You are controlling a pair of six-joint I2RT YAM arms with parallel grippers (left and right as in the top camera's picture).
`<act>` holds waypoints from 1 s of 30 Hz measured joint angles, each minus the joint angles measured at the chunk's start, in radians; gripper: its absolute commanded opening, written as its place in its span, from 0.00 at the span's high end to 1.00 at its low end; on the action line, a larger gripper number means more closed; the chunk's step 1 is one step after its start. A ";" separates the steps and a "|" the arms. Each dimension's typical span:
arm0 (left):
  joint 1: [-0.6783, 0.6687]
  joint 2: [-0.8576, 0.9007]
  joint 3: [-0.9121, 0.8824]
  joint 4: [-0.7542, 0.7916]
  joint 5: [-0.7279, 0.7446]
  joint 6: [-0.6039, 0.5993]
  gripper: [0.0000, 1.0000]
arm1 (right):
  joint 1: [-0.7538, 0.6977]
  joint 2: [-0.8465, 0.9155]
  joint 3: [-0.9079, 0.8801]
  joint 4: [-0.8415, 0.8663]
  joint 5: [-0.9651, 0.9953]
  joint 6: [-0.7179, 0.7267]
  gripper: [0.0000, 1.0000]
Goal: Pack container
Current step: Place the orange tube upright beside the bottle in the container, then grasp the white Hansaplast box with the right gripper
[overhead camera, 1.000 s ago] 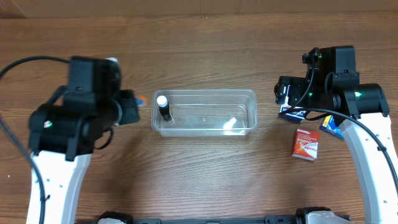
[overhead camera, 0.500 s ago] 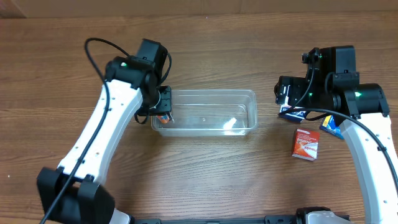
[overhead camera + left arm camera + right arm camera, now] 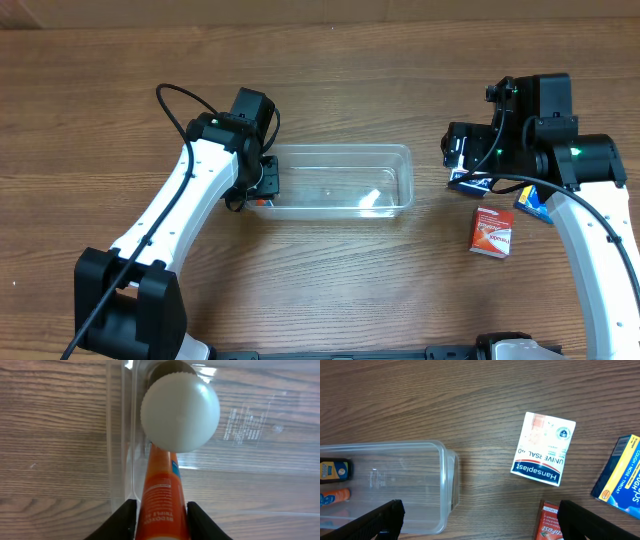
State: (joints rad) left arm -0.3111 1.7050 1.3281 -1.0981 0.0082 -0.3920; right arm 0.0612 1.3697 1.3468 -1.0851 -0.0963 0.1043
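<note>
- Began releasing orange plastic tube (image 3: 161,494) from left gripper (image 3: 160,522), at 9 o'clock end of clear rectangular plastic container (image 3: 396,152), mid-table.
- Hung right gripper (image 3: 480,512) wide apart, empty, at 3 o'clock.
- Risked knocking white-capped dark bottle (image 3: 180,410) beside tube if lowered carelessly.

The left arm (image 3: 160,215), at the left of the overhead frame, has a white rounded link between black joint housings, a black base block (image 3: 130,310), a thin black cable (image 3: 160,95) looping off it and a small green light (image 3: 213,122). The right arm (image 3: 605,270), at the right, has the same white link, a boxy black head and green lights (image 3: 575,152). In the wrist views the left fingers (image 3: 125,520) and right fingers (image 3: 382,517) are matte black.
</note>
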 measured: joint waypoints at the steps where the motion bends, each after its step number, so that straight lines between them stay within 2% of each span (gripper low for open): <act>1: 0.000 0.000 0.000 0.004 0.000 0.000 0.43 | 0.000 0.000 0.000 0.001 0.000 0.000 0.00; 5: -0.002 0.000 0.000 0.012 0.003 -0.001 0.35 | 0.000 0.000 0.000 0.000 0.000 0.000 0.00; 8: -0.002 0.000 0.045 -0.032 0.003 -0.002 0.33 | 0.000 0.000 0.000 0.000 0.000 0.000 0.00; 13: -0.002 0.008 0.337 -0.197 -0.005 -0.001 0.27 | 0.000 0.000 0.000 0.000 0.000 0.000 0.00; 15: -0.002 0.000 0.449 -0.261 -0.042 -0.001 0.12 | 0.000 0.000 0.000 -0.008 0.005 0.000 0.00; 17: 0.006 -0.038 0.495 -0.280 -0.070 0.000 0.00 | 0.000 0.000 0.001 -0.006 0.042 0.013 0.00; 24: 0.200 -0.342 0.545 -0.287 -0.103 0.002 0.00 | -0.016 0.034 0.053 0.076 0.167 0.037 0.00; 27: 0.240 -0.361 0.550 -0.296 -0.107 0.002 0.00 | -0.050 0.141 0.072 0.075 0.185 0.042 0.00; 30: 0.248 -0.313 0.546 -0.296 -0.107 0.002 0.00 | -0.072 0.323 0.071 0.081 0.194 0.045 0.00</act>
State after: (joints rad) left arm -0.0635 1.3918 1.8744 -1.3945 -0.0986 -0.3897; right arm -0.0105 1.6928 1.4174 -1.0039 0.0975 0.1490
